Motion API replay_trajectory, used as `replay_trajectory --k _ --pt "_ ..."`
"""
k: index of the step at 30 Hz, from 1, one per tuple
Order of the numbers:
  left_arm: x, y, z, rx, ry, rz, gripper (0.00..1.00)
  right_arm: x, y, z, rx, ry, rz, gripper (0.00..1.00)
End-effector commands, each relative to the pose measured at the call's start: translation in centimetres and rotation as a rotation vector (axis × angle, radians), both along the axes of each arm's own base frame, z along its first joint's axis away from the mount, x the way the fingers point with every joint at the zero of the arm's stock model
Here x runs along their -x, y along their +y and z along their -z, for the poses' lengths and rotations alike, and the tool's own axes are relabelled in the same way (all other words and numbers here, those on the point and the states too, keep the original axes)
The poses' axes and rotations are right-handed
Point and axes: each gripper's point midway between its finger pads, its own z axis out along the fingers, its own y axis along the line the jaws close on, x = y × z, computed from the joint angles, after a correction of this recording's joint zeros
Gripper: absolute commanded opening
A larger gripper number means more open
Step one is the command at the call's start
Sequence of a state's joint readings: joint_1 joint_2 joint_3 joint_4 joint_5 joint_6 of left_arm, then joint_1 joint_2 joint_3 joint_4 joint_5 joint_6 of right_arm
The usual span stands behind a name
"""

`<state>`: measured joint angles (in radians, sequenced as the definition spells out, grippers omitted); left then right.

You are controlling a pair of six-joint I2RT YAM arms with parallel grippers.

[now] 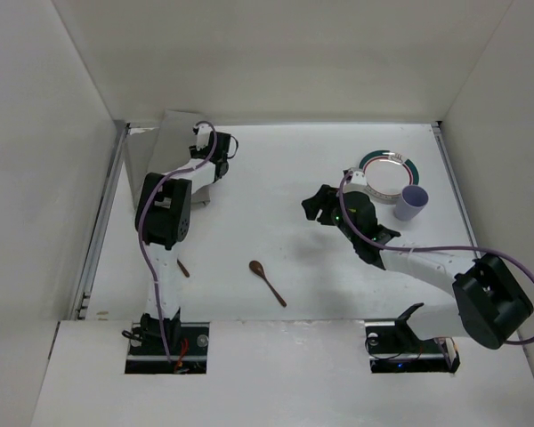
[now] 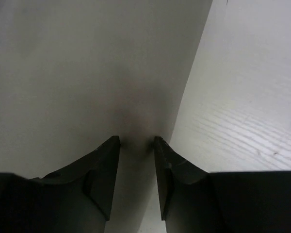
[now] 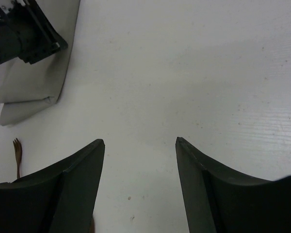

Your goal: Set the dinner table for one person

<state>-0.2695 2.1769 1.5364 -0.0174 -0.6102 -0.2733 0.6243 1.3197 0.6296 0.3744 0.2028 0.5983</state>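
Where the left wrist camera looks down past its own fingers, the left gripper [image 2: 137, 141] has its tips on a grey placemat [image 2: 77, 73]. The jaws stand a narrow gap apart with cloth showing between them, and I cannot tell whether they pinch the cloth or only rest on it. The placemat's edge slants from the top of that view down to the right fingertip, and to its right lies the bare white dinner table [image 2: 252, 97].

From the right wrist, the right gripper [image 3: 140, 141] hangs released, jaws spread wide over bare tabletop with nothing between them. At the upper left the left gripper sits over the placemat, whose near end is folded over on itself. A small brown fork [image 3: 17, 151] lies on the table at the left edge.

From above, the dinner table spreads between white walls, under everything. The placemat is at the far left, the left arm reaching over it. The right gripper is near the middle, just left of a green-rimmed plate [image 1: 413, 169] at the far right. A pale purple cup [image 1: 412, 203] stands at the plate's near edge, touching or just beside it. A brown spoon [image 1: 267, 282] lies toward the near side, well apart from the fork to its left
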Motion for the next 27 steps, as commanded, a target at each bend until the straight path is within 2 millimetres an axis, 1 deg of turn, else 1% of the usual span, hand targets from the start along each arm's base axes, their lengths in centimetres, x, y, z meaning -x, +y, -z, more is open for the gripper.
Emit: replay_trajectory --k 1,3,4,6,7,10,12,16,17,19,20,23,24,26,27 --pt "-0.2 -0.2 -0.6 -0.005 0.039 0.032 0.27 -0.7 1.1 -3.3 -0.047 -0.085 -0.022 0.66" --pt "0.0 -0.8 0.6 0.022 0.06 0.045 0.16 -0.7 1.1 -3.3 -0.047 -0.087 -0.02 0.66" --pt "0.1 -1.1 0.9 0.033 0.065 0.051 0.12 -0.7 1.1 -3.4 -0.049 -0.089 -0.019 0.66" --pt "0.5 -2.8 1.7 0.076 0.072 0.085 0.05 -0.6 1.0 -3.4 -0.053 -0.091 -0.018 0.66" --pt "0.6 -4.1 1.6 0.114 0.06 0.108 0.03 -0.6 1.0 -3.5 -0.055 -0.093 -0.018 0.66" --pt "0.9 -9.1 1.3 0.223 0.022 0.203 0.01 -0.5 0.9 -3.7 -0.061 -0.1 -0.014 0.66" --pt "1.6 -13.0 0.9 0.276 0.012 0.277 0.01 -0.4 0.8 -3.6 -0.065 -0.101 -0.012 0.66" --pt "3.1 -18.9 0.3 0.337 0.004 0.38 0.01 -0.7 0.2 -3.5 -0.063 -0.1 0.005 0.66" --pt "3.6 -20.0 0.3 0.353 0.01 0.4 0.01 -0.7 0.1 -3.5 -0.063 -0.1 0.006 0.66" --pt "5.1 -23.1 -0.1 0.396 0.018 0.459 0.02 -0.7 0.0 -3.4 -0.064 -0.096 0.01 0.66" --pt "5.6 -24.0 -0.3 0.407 0.018 0.476 0.02 -0.7 0.0 -3.3 -0.062 -0.093 0.01 0.66" --pt "7.3 -26.6 -0.7 0.467 0.015 0.489 0.08 -0.8 -0.2 -3.3 -0.056 -0.093 0.014 0.64" --pt "7.6 -27.0 -1.0 0.485 0.012 0.481 0.1 -0.7 -0.3 -3.3 -0.057 -0.095 0.015 0.62" --pt "8.3 -27.4 -2.6 0.55 -0.012 0.465 0.18 -0.6 -0.3 -3.7 -0.061 -0.104 0.013 0.57" --pt "8.5 -27.2 -4.1 0.578 -0.042 0.453 0.25 -0.6 -0.4 -3.8 -0.061 -0.109 0.012 0.52"
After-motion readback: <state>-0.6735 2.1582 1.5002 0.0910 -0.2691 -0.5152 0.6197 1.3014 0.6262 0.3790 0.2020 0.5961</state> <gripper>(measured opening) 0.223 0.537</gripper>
